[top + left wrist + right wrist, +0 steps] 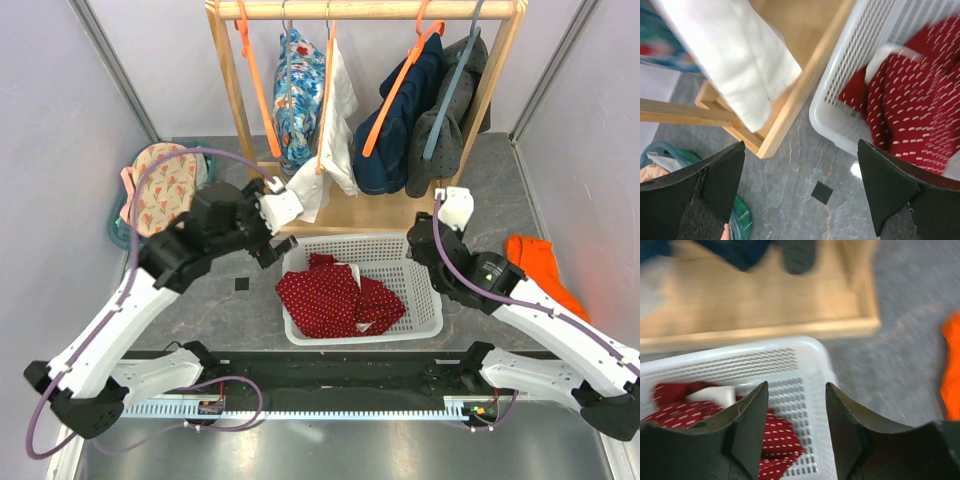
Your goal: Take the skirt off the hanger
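We start at the white basket [430, 322]: the skirt [325, 295] lies crumpled inside it, filling its left half and touching neither gripper. At the basket's far left corner we see the left gripper [800, 150], just outside the rim, jaws spread wide and empty, with the skirt off to its right. Over the basket's far right corner hangs the right gripper [796, 390], jaws parted with nothing between them, the skirt down to its left. Beyond the basket, on the wooden rack [365, 10], 1 bare orange hanger [258, 90] hangs at the left end.
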Robot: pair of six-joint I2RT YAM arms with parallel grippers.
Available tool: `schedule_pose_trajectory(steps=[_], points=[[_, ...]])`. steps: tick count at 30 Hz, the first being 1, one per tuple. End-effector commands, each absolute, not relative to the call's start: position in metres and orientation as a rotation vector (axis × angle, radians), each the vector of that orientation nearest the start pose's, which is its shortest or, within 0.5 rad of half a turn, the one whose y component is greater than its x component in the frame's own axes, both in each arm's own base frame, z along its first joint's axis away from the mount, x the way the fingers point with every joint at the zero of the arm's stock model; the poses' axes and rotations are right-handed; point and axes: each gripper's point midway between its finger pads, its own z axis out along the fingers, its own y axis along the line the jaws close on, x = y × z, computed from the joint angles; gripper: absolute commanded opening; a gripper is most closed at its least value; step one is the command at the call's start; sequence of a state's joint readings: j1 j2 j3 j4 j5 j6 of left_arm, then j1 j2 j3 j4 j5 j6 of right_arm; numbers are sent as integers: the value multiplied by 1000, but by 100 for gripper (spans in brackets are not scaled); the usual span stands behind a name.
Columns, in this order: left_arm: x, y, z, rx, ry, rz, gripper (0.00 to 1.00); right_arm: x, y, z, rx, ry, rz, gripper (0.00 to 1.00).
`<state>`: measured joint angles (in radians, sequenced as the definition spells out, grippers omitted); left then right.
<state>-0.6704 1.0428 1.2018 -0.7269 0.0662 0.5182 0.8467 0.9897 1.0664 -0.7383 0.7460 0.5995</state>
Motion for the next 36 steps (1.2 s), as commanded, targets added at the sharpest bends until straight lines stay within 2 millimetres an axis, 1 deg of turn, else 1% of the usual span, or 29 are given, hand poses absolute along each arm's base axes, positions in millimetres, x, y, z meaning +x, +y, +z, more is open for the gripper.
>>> schedule_pose_trajectory(steps=[1, 2, 3, 4, 5, 6, 7, 8, 9, 10, 11, 12, 13, 14, 15, 16, 17, 18, 19, 20, 21, 22, 23, 25, 27, 29, 31, 35, 36], points=[[224, -192, 343, 1108, 1690, -360, 99, 238, 79, 206, 375, 2035, -167, 57], [227, -194, 352, 1095, 1684, -355, 99, 236, 78, 198, 381, 2054, -177, 57], [232, -194, 381, 1052, 1631, -345, 99, 233, 79, 189, 375, 2076, -185, 57], [241, -192, 396, 995, 1617, -316, 99, 230, 81, 172, 374, 2120, -194, 57], [254, -198, 403, 972, 1621, -304, 99, 228, 82, 165, 372, 2141, -198, 56], [258, -198, 440, 913, 1546, -299, 99, 226, 83, 157, 371, 2160, -202, 56], [263, -198, 456, 875, 1527, -295, 100, 223, 82, 146, 379, 2182, -213, 55], [272, -204, 478, 844, 1493, -297, 100, 220, 84, 141, 382, 2200, -201, 55], [277, -206, 490, 822, 1473, -297, 100, 217, 82, 132, 379, 2217, -204, 54], [284, -207, 503, 781, 1455, -293, 100, 214, 83, 131, 382, 2221, -179, 54], [285, -205, 527, 735, 1413, -291, 100, 213, 88, 130, 393, 2231, -134, 54], [299, -212, 527, 718, 1428, -290, 100, 209, 88, 123, 390, 2247, -119, 53], [306, -210, 535, 660, 1428, -278, 100, 207, 91, 123, 381, 2247, -66, 52], [307, -208, 552, 628, 1397, -281, 100, 205, 106, 121, 376, 2269, 36, 49], [320, -216, 547, 613, 1418, -283, 100, 201, 108, 115, 372, 2278, 82, 47], [325, -217, 552, 588, 1409, -275, 100, 203, 118, 115, 372, 2273, 155, 46], [330, -219, 555, 574, 1401, -271, 100, 199, 126, 112, 358, 2293, 212, 43], [342, -225, 549, 562, 1419, -263, 100, 196, 130, 109, 355, 2298, 244, 42], [351, -223, 549, 530, 1429, -237, 100, 196, 137, 110, 342, 2293, 283, 41], [355, -222, 554, 509, 1422, -224, 100, 195, 141, 111, 334, 2295, 303, 41], [361, -222, 552, 495, 1431, -206, 100, 194, 146, 112, 322, 2302, 330, 40], [375, -223, 542, 474, 1459, -165, 99, 193, 153, 115, 304, 2297, 366, 39], [379, -222, 548, 452, 1446, -151, 98, 192, 157, 117, 291, 2297, 390, 37], [395, -223, 540, 433, 1468, -103, 96, 190, 165, 120, 268, 2295, 425, 36], [400, -219, 547, 398, 1454, -80, 94, 192, 164, 124, 259, 2285, 409, 36], [404, -219, 547, 384, 1450, -68, 92, 194, 160, 128, 255, 2278, 378, 38], [406, -217, 552, 363, 1433, -55, 87, 195, 154, 130, 242, 2270, 336, 41], [409, -212, 557, 342, 1411, -25, 79, 198, 144, 139, 252, 2236, 292, 43], [409, -211, 558, 339, 1407, -25, 75, 198, 142, 143, 255, 2226, 293, 43]])
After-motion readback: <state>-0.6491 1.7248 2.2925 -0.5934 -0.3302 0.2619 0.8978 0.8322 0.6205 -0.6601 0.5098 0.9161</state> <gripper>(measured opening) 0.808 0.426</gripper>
